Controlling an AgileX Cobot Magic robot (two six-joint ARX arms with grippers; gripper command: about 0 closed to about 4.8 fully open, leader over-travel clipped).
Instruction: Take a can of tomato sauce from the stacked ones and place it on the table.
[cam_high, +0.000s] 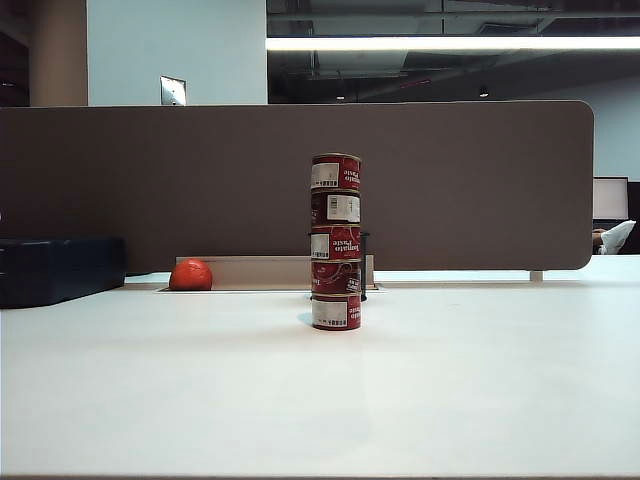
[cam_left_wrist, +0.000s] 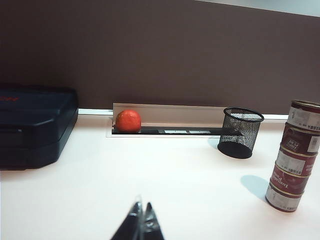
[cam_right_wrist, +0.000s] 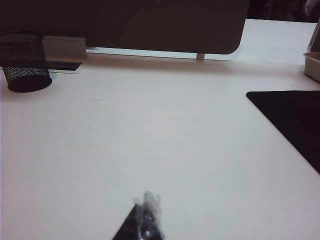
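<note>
Several dark-red tomato sauce cans stand in one upright stack (cam_high: 335, 240) on the white table (cam_high: 480, 380); the top can (cam_high: 335, 172) shows a white barcode label. In the left wrist view the stack (cam_left_wrist: 294, 156) stands far off to one side of my left gripper (cam_left_wrist: 143, 204), which is shut with nothing in it, well above the bare table. My right gripper (cam_right_wrist: 148, 200) is shut and empty too, over the bare table (cam_right_wrist: 165, 140); the stack is out of the right wrist view. Neither gripper shows in the exterior view.
A brown partition (cam_high: 200, 180) closes the back. An orange ball (cam_high: 190, 274) lies in a cable slot behind the stack, near a black mesh cup (cam_left_wrist: 240, 132). A dark case (cam_high: 60, 268) sits at far left. A black mat (cam_right_wrist: 295, 120) lies on the right.
</note>
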